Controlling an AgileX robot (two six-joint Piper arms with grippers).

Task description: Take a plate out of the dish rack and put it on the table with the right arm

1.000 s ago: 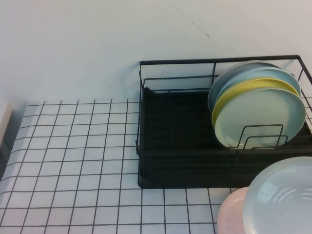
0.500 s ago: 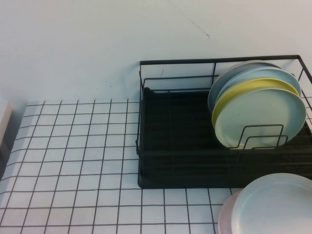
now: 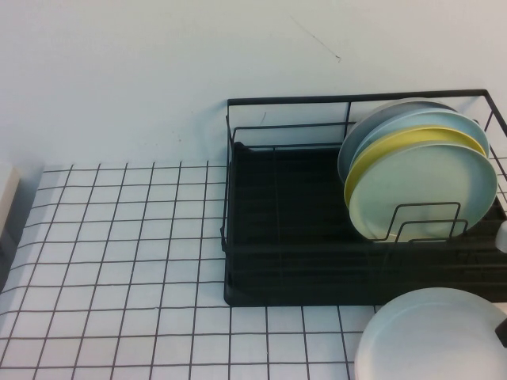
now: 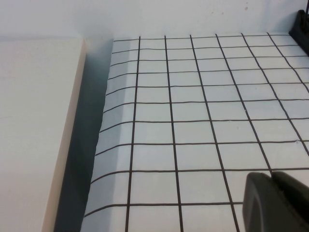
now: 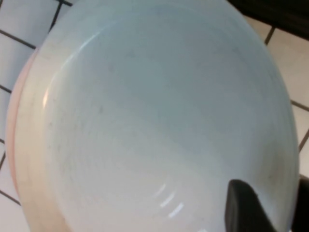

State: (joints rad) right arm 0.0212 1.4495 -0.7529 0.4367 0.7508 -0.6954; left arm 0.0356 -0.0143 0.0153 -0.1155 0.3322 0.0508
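The white plate (image 3: 432, 336) lies nearly flat at the near right of the table (image 3: 119, 237), just in front of the black dish rack (image 3: 277, 237). It fills the right wrist view (image 5: 145, 111). My right gripper (image 5: 273, 195) is shut on the plate's rim, with one dark finger (image 5: 244, 205) on top and the other under the edge. In the high view only a dark bit of the right gripper (image 3: 501, 332) shows at the right edge. My left gripper (image 4: 276, 203) is shut and empty, low over the table's left part.
Several plates (image 3: 424, 190) stand upright in the rack's right end: grey-blue, pale blue, yellow and mint-green in front. A pale pink plate (image 5: 14, 125) lies under the white one. A beige block (image 4: 34, 130) borders the table's left edge.
The white plate has come down and levelled out over the pink plate, which it now almost covers in the high view.
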